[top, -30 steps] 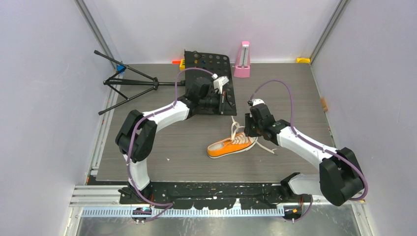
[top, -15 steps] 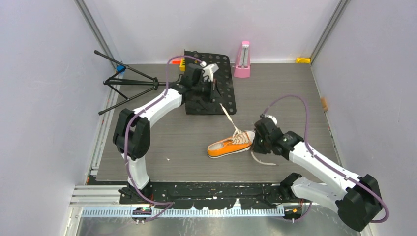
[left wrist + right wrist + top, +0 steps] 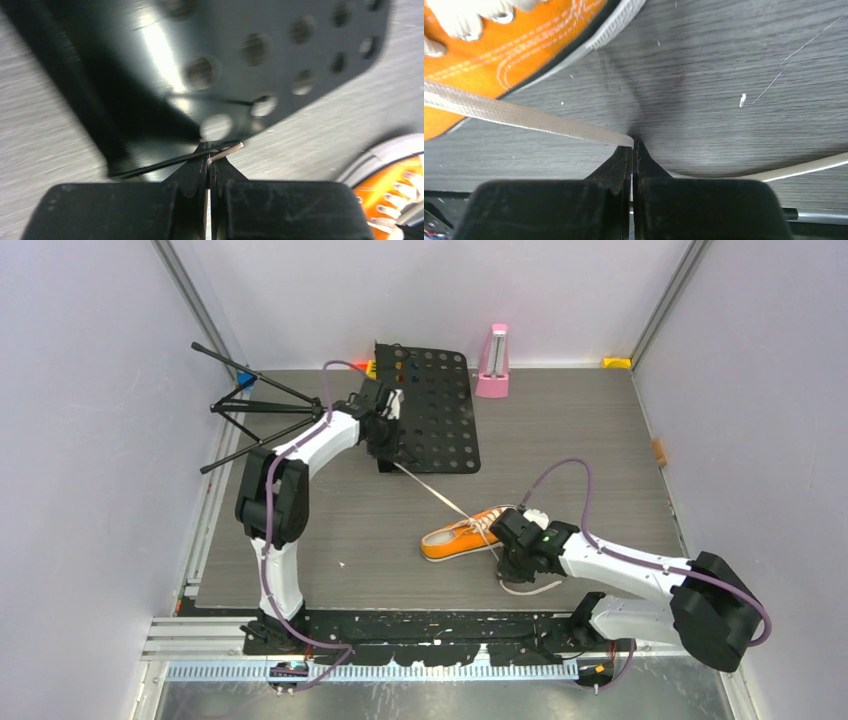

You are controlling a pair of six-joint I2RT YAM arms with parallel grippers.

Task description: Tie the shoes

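top, sneaker: sneaker point(image 3: 455, 540) sits mid-table, long axis about 8-to-2 o'clock; toe end hard to tell.
top, laces: far lace point(image 3: 432, 493) runs taut toward 10 o'clock into left gripper point(image 3: 388, 456); near lace point(image 3: 533, 588) curls at 5 o'clock by right gripper point(image 3: 507, 560), the nearer arm.
left wrist: jaws pinched on the far lace's tip, over perforated plate point(image 3: 260, 45); sneaker cut off at 4 o'clock.
right wrist: jaws clamped on the near lace, which leads to 9 o'clock across the sneaker's side; eyelets mostly out of frame.
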